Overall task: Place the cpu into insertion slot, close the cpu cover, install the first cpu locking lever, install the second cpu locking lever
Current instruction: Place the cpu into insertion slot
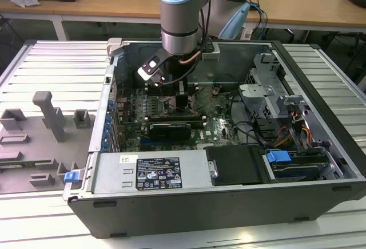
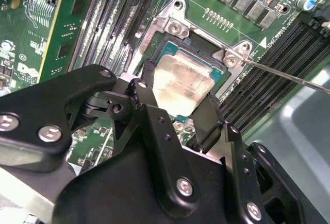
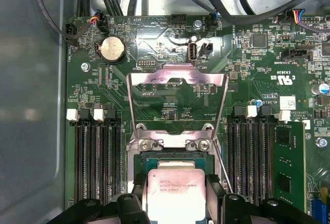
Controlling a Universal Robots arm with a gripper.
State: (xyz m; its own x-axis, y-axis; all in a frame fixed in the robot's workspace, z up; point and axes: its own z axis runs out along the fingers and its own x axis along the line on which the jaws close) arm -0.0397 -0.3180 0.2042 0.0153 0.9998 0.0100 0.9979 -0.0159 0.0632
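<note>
In both wrist views the cpu point(image 2: 183, 82) point(image 3: 176, 190), a square chip with a pale metal top, lies level in the insertion slot point(image 2: 203, 51) point(image 3: 175, 157). My gripper point(image 2: 178, 92) point(image 3: 176, 198) straddles the chip. One black finger point(image 2: 147, 77) presses one edge and the other finger point(image 2: 209, 113) presses the opposite edge. The cpu cover point(image 3: 178, 75), a silver frame with a big window, is swung open and lies back over the board beyond the slot's hinge. A thin locking lever point(image 2: 289, 74) point(image 3: 221, 167) stands free beside the slot. In the exterior view the gripper point(image 1: 171, 91) reaches down into the open computer case.
Long memory slots point(image 3: 95, 157) point(image 3: 252, 157) flank the socket. A black card point(image 1: 168, 129) lies nearer the front, with the power supply box point(image 1: 148, 172) in front of it. A drive cage point(image 1: 274, 94) and cables crowd the exterior view's right. Grey fixtures point(image 1: 51, 117) stand outside the case.
</note>
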